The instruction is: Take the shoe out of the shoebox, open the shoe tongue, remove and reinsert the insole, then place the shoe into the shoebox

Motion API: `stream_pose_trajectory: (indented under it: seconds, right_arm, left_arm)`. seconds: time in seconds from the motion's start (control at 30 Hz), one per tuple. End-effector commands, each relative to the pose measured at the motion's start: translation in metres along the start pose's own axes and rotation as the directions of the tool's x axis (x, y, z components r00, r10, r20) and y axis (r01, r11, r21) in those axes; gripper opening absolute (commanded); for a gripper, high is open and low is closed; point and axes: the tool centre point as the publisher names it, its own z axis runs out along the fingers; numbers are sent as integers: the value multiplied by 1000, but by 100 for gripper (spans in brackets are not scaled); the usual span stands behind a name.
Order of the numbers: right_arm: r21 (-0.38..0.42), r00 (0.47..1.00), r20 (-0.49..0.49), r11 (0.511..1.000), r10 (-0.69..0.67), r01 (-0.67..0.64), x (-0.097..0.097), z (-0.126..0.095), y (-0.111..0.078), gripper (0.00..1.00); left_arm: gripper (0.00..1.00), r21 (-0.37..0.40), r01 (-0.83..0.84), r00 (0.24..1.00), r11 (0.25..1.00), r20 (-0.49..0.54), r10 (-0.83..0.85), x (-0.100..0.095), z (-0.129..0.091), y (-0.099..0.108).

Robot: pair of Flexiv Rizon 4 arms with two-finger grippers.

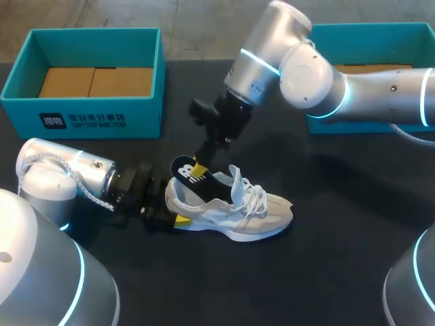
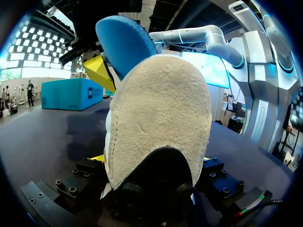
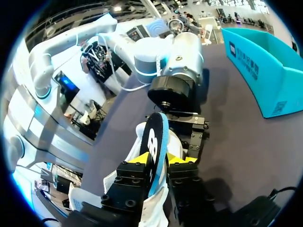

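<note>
A beige and white shoe (image 1: 234, 207) lies on its sole mid-table, toe to the right. My left gripper (image 1: 174, 214) comes in low from the left. Its widely spread fingers clasp the heel (image 2: 158, 123) from both sides. A black insole (image 1: 187, 174) with a blue underside (image 2: 124, 42) stands up out of the heel opening. My right gripper (image 1: 198, 165) reaches down from above, and its yellow fingertips (image 3: 143, 158) pinch the insole (image 3: 156, 137) from either side. In the right wrist view that gripper (image 3: 160, 159) sits directly over the shoe's opening. The laces and tongue (image 1: 251, 193) are loose.
A teal shoebox (image 1: 81, 112) with brown cardboard inside stands at the back left. A second teal box (image 1: 367, 34) sits at the back right behind my right arm. Dark bare tabletop (image 1: 326, 272) lies in front of and to the right of the shoe.
</note>
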Motion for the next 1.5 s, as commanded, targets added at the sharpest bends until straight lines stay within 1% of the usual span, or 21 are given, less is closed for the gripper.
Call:
stream_pose_trajectory:
  seconds: [0.03,0.2,0.33,0.47,0.7,1.13,1.2,1.23,1.5]
  right_arm:
    - [-15,1000,-1,1000,-4,4,3,4,-2,16]
    - [-42,1000,-2,999,-14,14,7,7,-2,16]
    - [-81,998,-10,995,-61,61,12,9,-1,17]
    - [-96,998,-15,994,-61,60,14,11,-2,14]
    - [-100,998,-24,994,-52,49,12,13,-2,15]
    - [-103,998,-27,993,-60,57,11,12,2,10]
    - [-106,998,-29,993,-57,54,11,13,2,6]
    - [-109,998,-31,993,-55,51,11,13,2,0]
    - [-111,999,-27,993,-35,32,11,11,5,0]
  left_arm:
    - [0,0,0,1000,1000,1,0,-1,-1,4]
    - [0,0,0,1000,1000,1,0,-1,-1,4]
    - [0,0,0,1000,1000,1,0,-1,-1,4]
    - [0,0,0,1000,1000,1,0,-1,-1,4]
    - [0,0,0,1000,1000,1,0,-1,-1,4]
    - [0,0,0,1000,1000,1,0,-1,-1,4]
    - [0,0,0,1000,1000,1,0,-1,-1,4]
    - [0,0,0,1000,1000,1,0,-1,-1,4]
    - [0,0,0,1000,1000,1,0,-1,-1,4]
